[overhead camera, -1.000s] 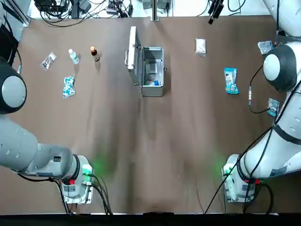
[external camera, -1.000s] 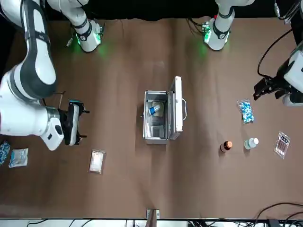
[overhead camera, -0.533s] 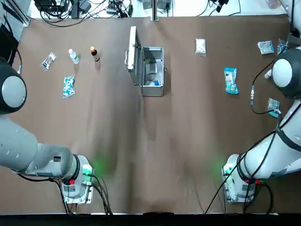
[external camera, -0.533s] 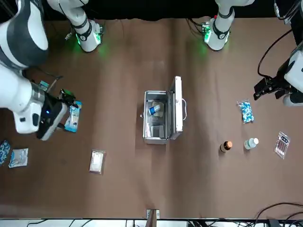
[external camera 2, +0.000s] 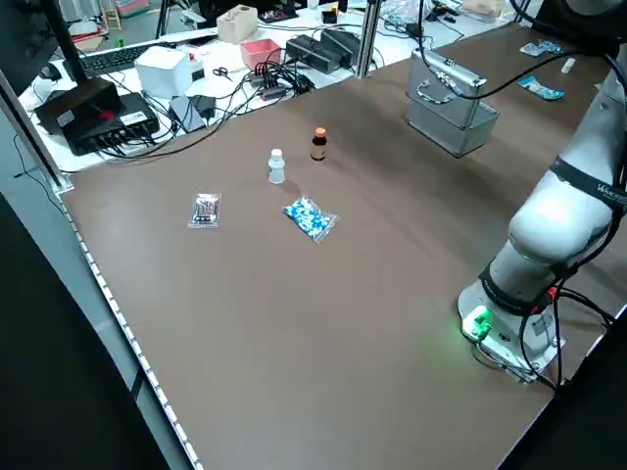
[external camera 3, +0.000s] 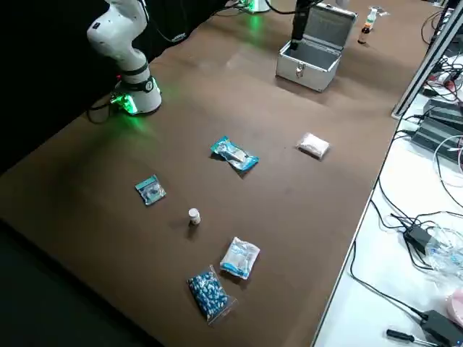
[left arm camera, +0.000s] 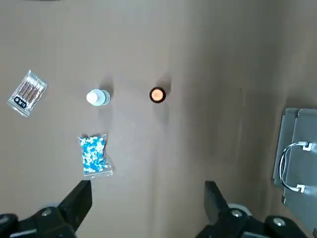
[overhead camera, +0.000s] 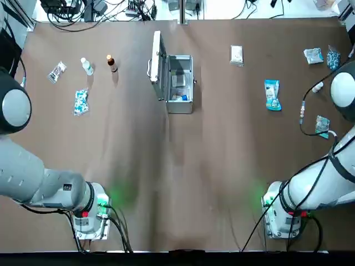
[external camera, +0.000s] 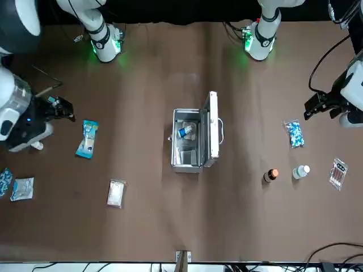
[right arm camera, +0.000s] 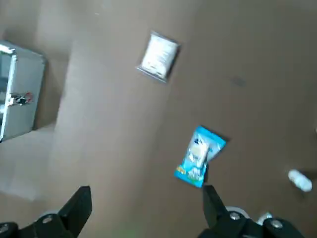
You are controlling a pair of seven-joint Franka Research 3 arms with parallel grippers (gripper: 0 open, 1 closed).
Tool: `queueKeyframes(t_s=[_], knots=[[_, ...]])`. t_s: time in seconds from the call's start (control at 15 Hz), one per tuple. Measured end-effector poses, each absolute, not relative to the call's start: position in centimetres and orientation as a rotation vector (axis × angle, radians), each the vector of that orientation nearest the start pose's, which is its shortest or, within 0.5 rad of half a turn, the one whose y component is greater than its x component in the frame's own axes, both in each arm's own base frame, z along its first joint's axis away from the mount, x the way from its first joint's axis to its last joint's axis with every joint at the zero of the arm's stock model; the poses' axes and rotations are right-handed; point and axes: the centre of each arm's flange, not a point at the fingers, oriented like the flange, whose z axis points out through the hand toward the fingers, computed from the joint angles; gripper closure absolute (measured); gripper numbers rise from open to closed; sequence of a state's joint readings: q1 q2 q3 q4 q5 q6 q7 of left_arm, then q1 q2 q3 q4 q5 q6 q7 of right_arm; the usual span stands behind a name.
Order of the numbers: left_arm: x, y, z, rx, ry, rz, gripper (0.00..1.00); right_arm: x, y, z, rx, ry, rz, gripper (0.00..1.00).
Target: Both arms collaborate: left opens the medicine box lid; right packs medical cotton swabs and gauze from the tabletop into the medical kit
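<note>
Brown bottle (overhead camera: pixel 111 62) — speckled packet (overhead camera: pixel 81 102).

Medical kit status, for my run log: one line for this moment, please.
medicine box lid: open, upright | medical cotton swabs: on table | gauze: on table | right gripper: open, empty | left gripper: open

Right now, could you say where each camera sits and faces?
Top: overhead, looking down; arm bases at bottom.
Front: opposite, facing robot; shares medical kit with top.
Left side: raised, diagonal; left arm base.
Right side: raised, diagonal; right arm base.
Left wrist: downward; open left tool.
Right wrist: over medical cotton swabs; open right tool.
</note>
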State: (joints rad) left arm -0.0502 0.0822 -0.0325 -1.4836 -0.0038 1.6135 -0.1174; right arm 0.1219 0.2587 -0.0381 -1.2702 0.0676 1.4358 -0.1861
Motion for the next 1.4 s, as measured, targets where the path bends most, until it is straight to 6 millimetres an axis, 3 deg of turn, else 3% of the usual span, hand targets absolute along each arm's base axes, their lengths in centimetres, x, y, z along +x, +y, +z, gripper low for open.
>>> queueKeyframes(t_s=[0.27, 0.47, 0.6, 0.87, 0.93, 1.07, 1.2, 1.4], knots=[[58.3, -4.8, 62.2, -3.151, -0.057, -0.071, 0.0, 61.5, 2.5, 58.6, -3.072, -0.188, 0.22, 0.01], [58.2, -4.8, 62.3, -3.151, -0.061, -0.071, 0.0, 61.6, 1.4, 55.5, -3.1, -0.127, 0.277, 0.01], [58.2, -4.8, 62.3, -3.151, -0.063, -0.071, 0.0, 62.0, 0.8, 52.1, -3.109, -0.105, 0.28, 0.01], [58.2, -4.8, 62.4, -3.151, -0.064, -0.072, 0.0, 61.6, -1.1, 43.2, -3.111, -0.052, 0.3, 0.01], [58.2, -4.7, 62.4, -3.151, -0.065, -0.073, 0.0, 60.5, -2.2, 38.9, -3.107, -0.024, 0.326, 0.01], [58.2, -4.7, 62.4, -3.151, -0.066, -0.073, 0.0, 59.1, -3.1, 34.8, -3.106, 0.004, 0.332, 0.01], [58.2, -4.7, 62.4, -3.151, -0.066, -0.073, 0.0, 57.7, -3.9, 31.4, -3.108, 0.028, 0.315, 0.02], [58.2, -4.7, 62.4, -3.151, -0.066, -0.073, 0.0, 55.9, -5.0, 27.9, -3.11, 0.062, 0.297, 0.04]])
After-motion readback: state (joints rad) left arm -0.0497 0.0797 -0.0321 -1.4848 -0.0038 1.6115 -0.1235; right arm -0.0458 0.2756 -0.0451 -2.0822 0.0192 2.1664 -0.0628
